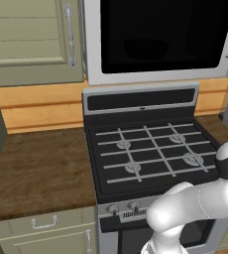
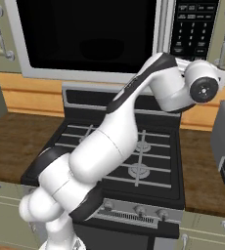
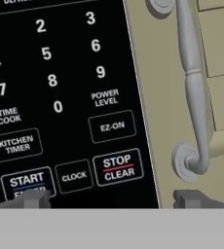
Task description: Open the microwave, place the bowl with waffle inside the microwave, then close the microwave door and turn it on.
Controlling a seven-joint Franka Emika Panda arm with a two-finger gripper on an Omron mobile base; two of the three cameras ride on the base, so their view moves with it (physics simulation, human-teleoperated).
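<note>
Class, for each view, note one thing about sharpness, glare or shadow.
Left base view: microwave door glass is flat black with faint dark reflections and no glare. Right base view: keypad labels are too small to read. Hand view: keypad lettering is crisp, and the cabinet handle is softly shaded.

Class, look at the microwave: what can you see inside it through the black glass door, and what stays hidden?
The microwave door is shut. Through its dark glass only a faint round shape shows on the microwave floor. The glass is too dark to tell what that shape is.
</note>
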